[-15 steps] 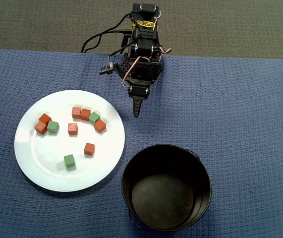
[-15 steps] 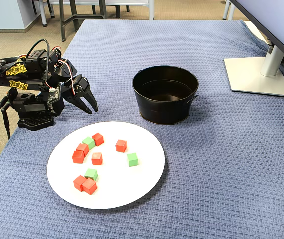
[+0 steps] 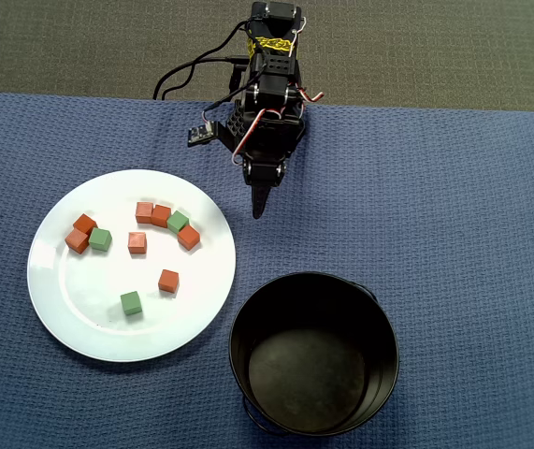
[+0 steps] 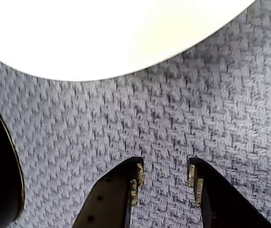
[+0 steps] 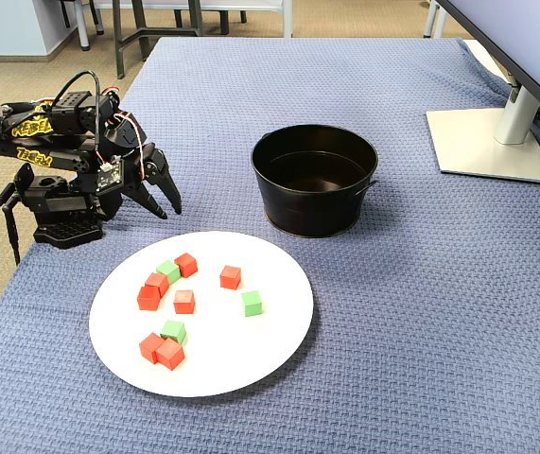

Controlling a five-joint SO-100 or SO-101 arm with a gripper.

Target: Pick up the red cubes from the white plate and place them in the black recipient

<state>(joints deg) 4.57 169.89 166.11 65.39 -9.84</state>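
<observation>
Overhead, a large round glossy white plate (image 3: 61, 290) lies on a worktop covered by blue woven cloth (image 3: 463, 206). Seven small matte red-orange cubes (image 3: 168, 281) and three green cubes (image 3: 131, 302) sit on it. Just beside it stands an empty round black metal pot (image 3: 313, 354). The black gripper (image 3: 258, 211) points down between them, near the plate's rim, holding nothing.

From the wrist, the gripper (image 4: 163, 183) shows its two fingers parted above bare cloth, with plate edge (image 4: 102, 42) and pot wall (image 4: 0, 175) at the frame's borders; no cubes appear.

Only the fixed side view shows a monitor stand (image 5: 492, 142), tan floor (image 5: 5, 80) and furniture legs (image 5: 137, 28).
</observation>
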